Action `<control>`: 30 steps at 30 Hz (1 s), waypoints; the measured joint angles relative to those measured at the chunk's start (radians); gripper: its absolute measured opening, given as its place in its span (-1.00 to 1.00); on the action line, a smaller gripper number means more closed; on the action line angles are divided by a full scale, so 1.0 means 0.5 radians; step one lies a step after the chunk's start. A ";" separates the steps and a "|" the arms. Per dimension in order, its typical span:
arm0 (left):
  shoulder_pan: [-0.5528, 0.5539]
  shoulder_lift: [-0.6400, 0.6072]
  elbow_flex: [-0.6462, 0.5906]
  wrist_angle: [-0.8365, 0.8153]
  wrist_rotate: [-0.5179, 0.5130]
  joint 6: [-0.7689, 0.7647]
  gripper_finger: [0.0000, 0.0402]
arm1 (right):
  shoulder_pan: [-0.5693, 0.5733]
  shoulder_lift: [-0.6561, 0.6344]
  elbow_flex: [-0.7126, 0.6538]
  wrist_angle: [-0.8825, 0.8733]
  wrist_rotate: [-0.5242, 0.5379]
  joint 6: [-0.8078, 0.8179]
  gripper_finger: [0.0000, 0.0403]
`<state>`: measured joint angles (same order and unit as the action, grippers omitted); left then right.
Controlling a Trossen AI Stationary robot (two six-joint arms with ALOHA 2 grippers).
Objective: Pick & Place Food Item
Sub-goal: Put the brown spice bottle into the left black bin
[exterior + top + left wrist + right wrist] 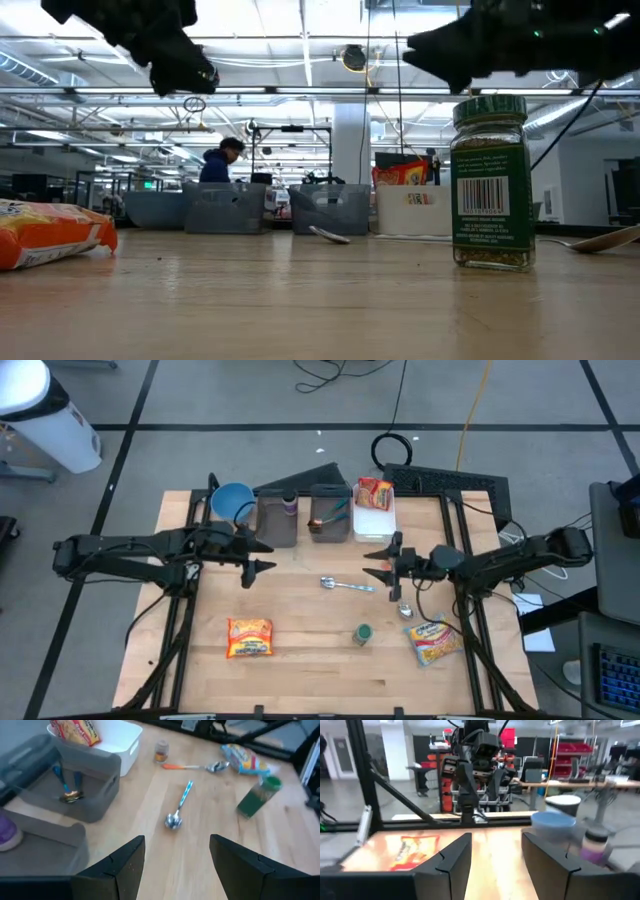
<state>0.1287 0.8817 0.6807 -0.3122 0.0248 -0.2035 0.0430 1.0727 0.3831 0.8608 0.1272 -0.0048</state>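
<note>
One orange-yellow snack packet [374,490] already sits in the white plastic bin [383,523]. Two more packets [249,637] [435,640] lie on the wooden tabletop [310,610]. Left claw [256,555] and right claw [378,559] hover partly open, empty.

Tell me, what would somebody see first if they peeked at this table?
Probably the two dark arms reaching in from each side, the left gripper and right gripper open above the wooden table. Near the front edge lie an orange snack packet and a green-capped spice jar, with a blue-handled spoon in the middle.
</note>
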 joint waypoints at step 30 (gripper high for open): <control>-0.100 0.954 0.045 0.731 0.149 0.330 0.17 | 0.626 -0.002 0.200 -1.317 0.817 -0.120 -0.22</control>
<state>0.0788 1.3586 0.7031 0.0535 0.0992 -0.0387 0.3561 1.0717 0.4831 0.2024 0.5358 -0.0650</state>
